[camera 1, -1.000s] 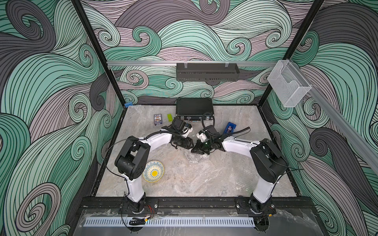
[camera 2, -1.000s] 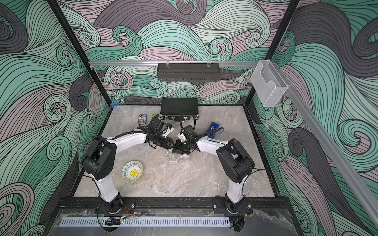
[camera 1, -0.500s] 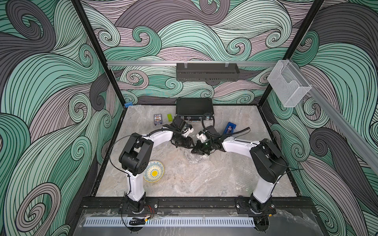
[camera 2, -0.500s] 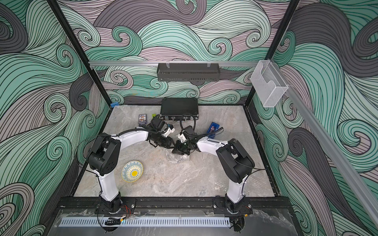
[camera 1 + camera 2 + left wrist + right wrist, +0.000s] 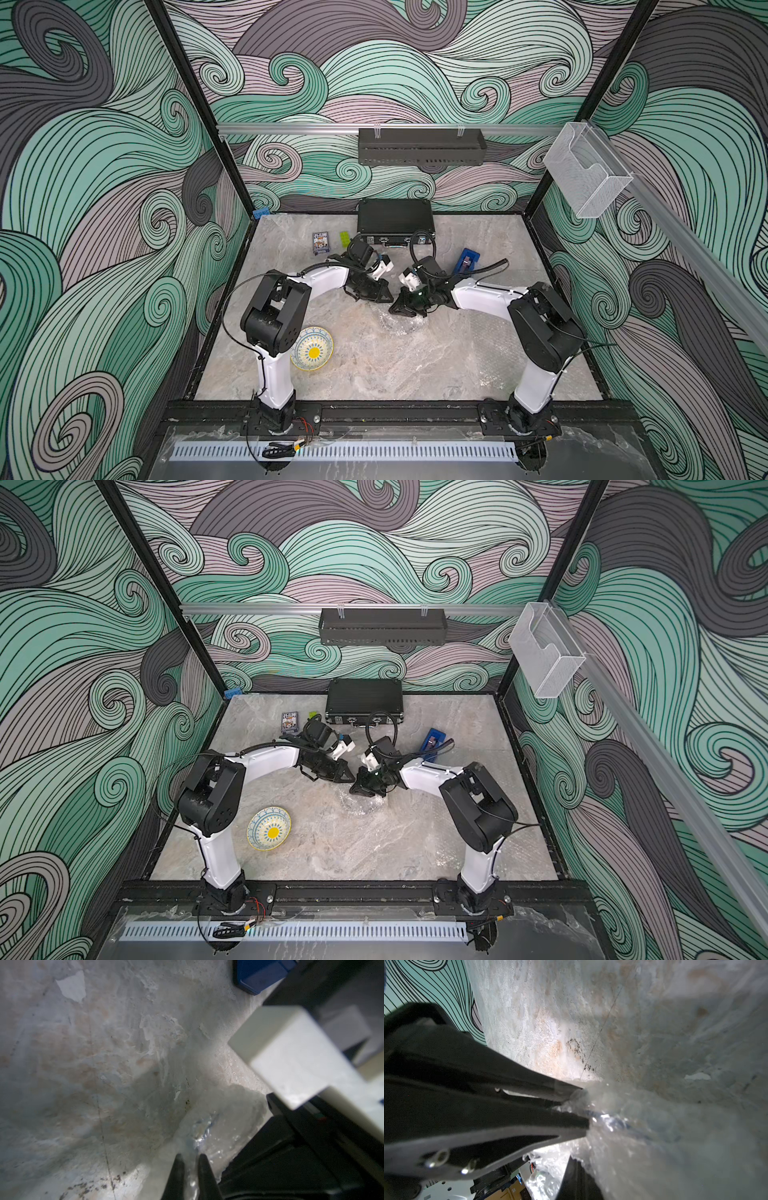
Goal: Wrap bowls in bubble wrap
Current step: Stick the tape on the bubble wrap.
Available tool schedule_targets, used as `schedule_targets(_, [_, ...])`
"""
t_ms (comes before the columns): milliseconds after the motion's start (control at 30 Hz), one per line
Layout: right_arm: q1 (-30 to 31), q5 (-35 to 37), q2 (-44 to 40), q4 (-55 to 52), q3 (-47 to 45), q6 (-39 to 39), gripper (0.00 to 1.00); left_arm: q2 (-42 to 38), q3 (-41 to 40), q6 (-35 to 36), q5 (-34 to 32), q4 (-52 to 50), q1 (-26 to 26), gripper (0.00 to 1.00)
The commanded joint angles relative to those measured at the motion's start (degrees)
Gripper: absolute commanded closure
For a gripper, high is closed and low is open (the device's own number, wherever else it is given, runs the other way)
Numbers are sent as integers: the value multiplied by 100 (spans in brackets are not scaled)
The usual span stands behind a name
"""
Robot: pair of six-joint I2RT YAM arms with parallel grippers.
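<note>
Two claws meet over one crumpled bundle of bubble wrap [image 5: 400, 323], which lies on the worktop [image 5: 365, 374] a little in front of the black case [image 5: 395, 219]. The left claw [image 5: 190, 1157] is closed and pinches a fold of the wrap between its tips. The right claw [image 5: 584, 1107] is closed too, on another fold just beside it. In the right wrist view a dark blue streak [image 5: 616, 1121] shows inside the film. It is probably the darker bowl, but the picture is too blurred to be sure. The cream bowl [image 5: 312, 348] sits bare, much farther in front of the case and toward the robot's left side.

I judge the step in hand to be the closing of the loose edges over the bundle. To do it well, both claws should pull gently and together, so that the film becomes tight without tearing or slipping out. The folds should cross over the top of the bundle and stay low, because a high lift could tip out what is inside. One claw should let go only when the other presses the fold down.
</note>
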Motion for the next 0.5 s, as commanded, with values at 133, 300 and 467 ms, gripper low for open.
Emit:
schedule_targets(133, [-24, 182, -98, -78, -82, -130, 100, -186, -21, -106, 627, -8, -88, 100])
schedule_targets(300, [-46, 222, -146, -172, -60, -187, 100, -222, -43, -178, 634, 69, -80, 100])
schedule_targets(467, [-75, 305, -284, -310, -60, -270, 99, -238, -83, -262, 557, 129, -62, 100])
